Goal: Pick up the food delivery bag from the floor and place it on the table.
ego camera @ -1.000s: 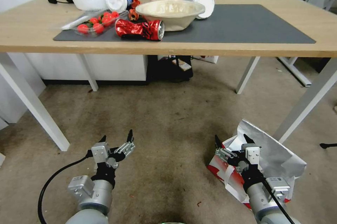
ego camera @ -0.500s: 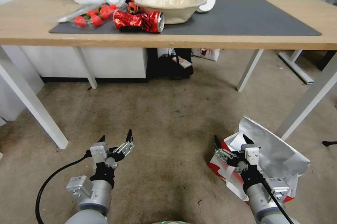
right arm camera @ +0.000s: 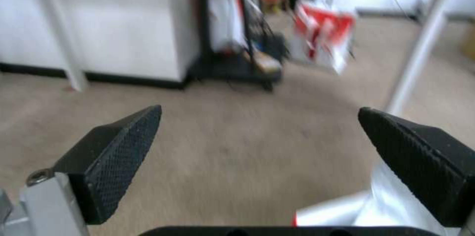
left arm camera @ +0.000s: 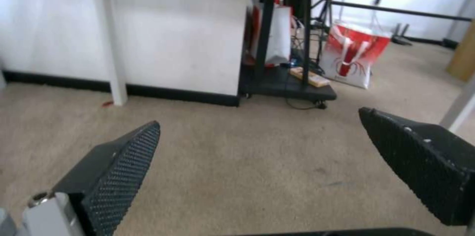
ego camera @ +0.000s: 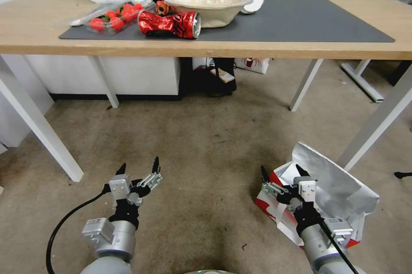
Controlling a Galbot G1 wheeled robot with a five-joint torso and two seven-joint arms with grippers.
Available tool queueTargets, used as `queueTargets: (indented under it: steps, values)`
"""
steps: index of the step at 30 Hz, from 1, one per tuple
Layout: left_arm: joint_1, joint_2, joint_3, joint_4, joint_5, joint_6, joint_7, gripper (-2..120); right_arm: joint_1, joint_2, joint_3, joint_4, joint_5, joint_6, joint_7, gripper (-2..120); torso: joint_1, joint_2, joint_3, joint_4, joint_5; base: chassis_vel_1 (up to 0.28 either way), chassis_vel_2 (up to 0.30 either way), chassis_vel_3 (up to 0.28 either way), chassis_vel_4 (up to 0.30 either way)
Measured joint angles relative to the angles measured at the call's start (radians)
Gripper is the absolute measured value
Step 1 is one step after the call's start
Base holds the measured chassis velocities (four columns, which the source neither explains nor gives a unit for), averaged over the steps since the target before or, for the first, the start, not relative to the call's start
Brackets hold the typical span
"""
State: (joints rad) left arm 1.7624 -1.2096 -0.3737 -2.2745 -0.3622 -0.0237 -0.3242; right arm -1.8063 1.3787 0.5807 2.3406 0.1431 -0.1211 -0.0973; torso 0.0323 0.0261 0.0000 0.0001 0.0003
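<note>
The food delivery bag [ego camera: 337,181] lies on the floor [ego camera: 206,145] at my lower right, white and red, with its silver foil lining [right arm camera: 381,199] spread open beside a white table leg. My right gripper [ego camera: 281,172] is open and hovers over the bag's left edge with nothing between its fingers; whether it touches the bag I cannot tell. The left gripper [ego camera: 138,165] stands open over bare floor at the lower left. In the wrist views, both the left gripper [left arm camera: 259,117] and the right gripper [right arm camera: 259,109] have their jaws spread wide. The light-wood table [ego camera: 300,48] spans the top.
The dark mat [ego camera: 309,18] has free room on its right half. Its left half holds a crushed red can [ego camera: 169,25], bowls [ego camera: 208,1] and a tray of tomatoes [ego camera: 112,17]. White table legs [ego camera: 40,128] flank the floor. A second red-and-white bag [left arm camera: 354,56] stands behind the table.
The whole head picture has shifted, with the table edge now higher in the frame, so the camera moved. Both arms keep the same pose and both grippers stay open.
</note>
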Motion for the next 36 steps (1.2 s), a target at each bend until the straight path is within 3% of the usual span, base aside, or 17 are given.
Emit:
queueTargets:
  steps: [2,4,6,15,18,28,36]
  values:
    - [-0.001,0.013,-0.004,0.024,0.030,-0.031,0.030,100,0.018,-0.076,0.045,-0.022,0.071,0.048,-0.055,100,0.000,0.001,0.000,0.0001,-0.0001,0.000,0.000,0.000,0.000]
    - [-0.001,0.016,-0.004,0.029,0.037,-0.037,0.037,100,0.023,-0.102,0.064,-0.031,0.096,0.062,-0.072,100,0.000,0.001,0.000,0.0000,0.0000,0.000,0.000,0.000,0.000]
    - [0.005,0.025,-0.005,0.037,0.057,-0.045,0.059,100,0.033,-0.188,0.146,-0.083,0.190,0.108,-0.128,100,0.000,0.002,0.000,0.0001,0.0002,0.000,0.000,0.000,0.000]
    - [0.027,0.022,-0.006,0.039,0.096,-0.062,0.074,100,0.001,-0.347,0.367,-0.232,0.387,0.155,-0.257,100,0.001,0.004,0.000,0.0000,0.0000,0.000,0.000,0.000,0.000]
    - [0.038,0.016,-0.005,0.039,0.117,-0.071,0.078,100,0.006,-0.420,0.443,-0.351,0.443,0.186,-0.399,100,0.001,0.004,0.000,-0.0002,0.0002,0.000,0.000,0.000,0.000]
    - [0.048,0.009,-0.006,0.042,0.138,-0.086,0.086,100,0.113,-0.575,0.497,-0.644,0.468,0.238,-0.659,100,0.001,0.005,0.000,0.0001,0.0000,0.000,0.000,0.000,0.000]
    - [0.057,-0.002,-0.003,0.047,0.157,-0.089,0.078,100,0.201,-0.674,0.437,-0.809,0.397,0.268,-0.695,100,0.001,0.006,0.000,0.0001,-0.0002,0.000,0.000,0.000,0.000]
